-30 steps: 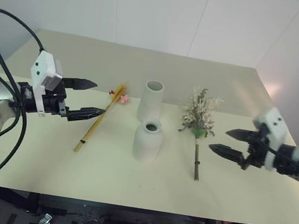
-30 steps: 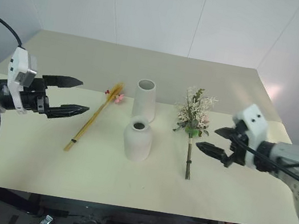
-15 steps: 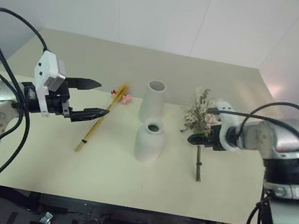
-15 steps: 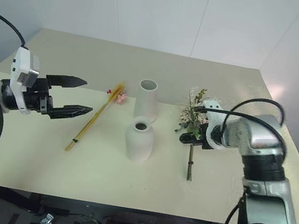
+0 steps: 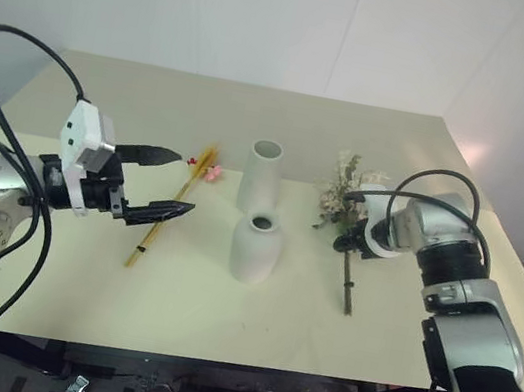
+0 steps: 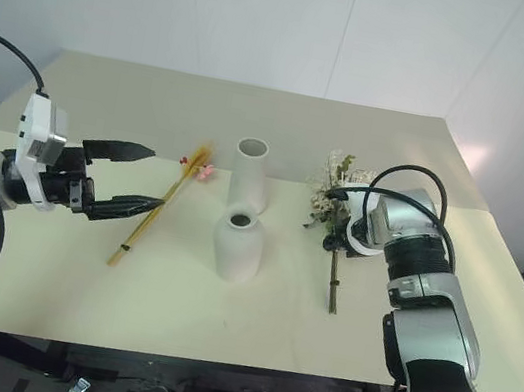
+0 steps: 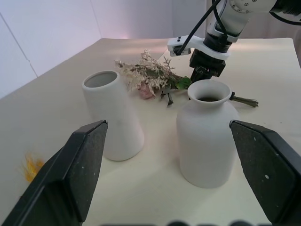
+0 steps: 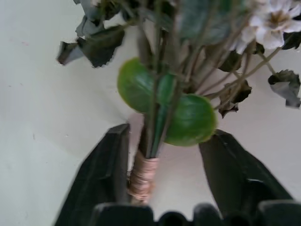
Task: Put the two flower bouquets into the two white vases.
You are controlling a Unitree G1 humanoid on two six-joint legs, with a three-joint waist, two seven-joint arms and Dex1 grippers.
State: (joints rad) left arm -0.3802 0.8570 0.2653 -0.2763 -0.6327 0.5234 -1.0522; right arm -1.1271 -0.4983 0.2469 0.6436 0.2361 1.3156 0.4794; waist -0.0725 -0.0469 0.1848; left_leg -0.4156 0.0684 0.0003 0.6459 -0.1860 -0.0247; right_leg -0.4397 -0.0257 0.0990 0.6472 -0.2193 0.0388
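- Bushy bouquet lies flat on the bench, R of the vases, blooms toward the far wall, dark stem toward me.
- My right gripper is down on it at the wrapped band just below the green leaves; in the wrist view the fingers straddle the stem, one touching the band, the other w/ a gap – partway closed, not pinching yet as far as I can see.
- Vs 1 s ago: that arm was out at the bench's R edge w/ fingers spread wide & apart from the flowers; it has since swung in and down onto the stem. Bouquet itself hasn't shifted.
- Slim bouquet lies L of the vases, straw stems diagonal, small red/pink flowers at the far end – same spot as before.
- Tall vase upright mid-bench; short vase upright just in front of it, nearer me. Both empty, unmoved.
- Left gripper hovers L of the slim bouquet, fingers spread wide, holding nothing; basically where it was 1 s ago.
- No brand, label or writing I can read on anything.
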